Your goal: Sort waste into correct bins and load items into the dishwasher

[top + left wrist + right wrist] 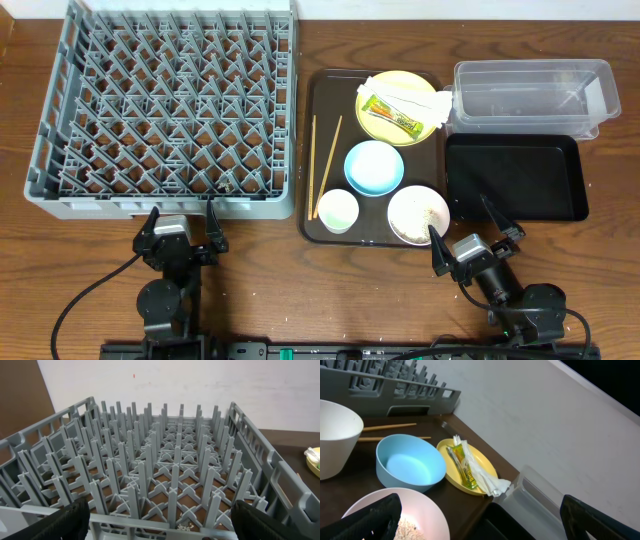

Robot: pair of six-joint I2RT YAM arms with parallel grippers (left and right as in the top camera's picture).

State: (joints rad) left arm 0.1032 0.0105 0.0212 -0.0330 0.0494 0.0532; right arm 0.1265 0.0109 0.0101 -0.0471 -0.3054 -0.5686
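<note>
The grey dish rack [165,100] [165,460] stands empty at the left. The brown tray [325,95] holds the yellow plate [425,128] [487,466] with the green-and-yellow wrapper [392,114] [461,467] and the white napkin [412,100] [485,479], the blue bowl [374,167] [409,462], the white cup [337,210] [335,435], the white bowl [418,214] [420,510] with rice grains [405,525], and two chopsticks [325,160] [390,426]. My left gripper [182,215] [160,522] is open before the rack's front wall. My right gripper [462,222] [480,520] is open, just right of the white bowl.
The clear tub [530,95] [535,505] stands at the back right, with the black tray [515,178] [505,527] in front of it. A few white crumbs [182,527] lie under the rack's front row. Bare wooden table [300,290] runs along the front edge.
</note>
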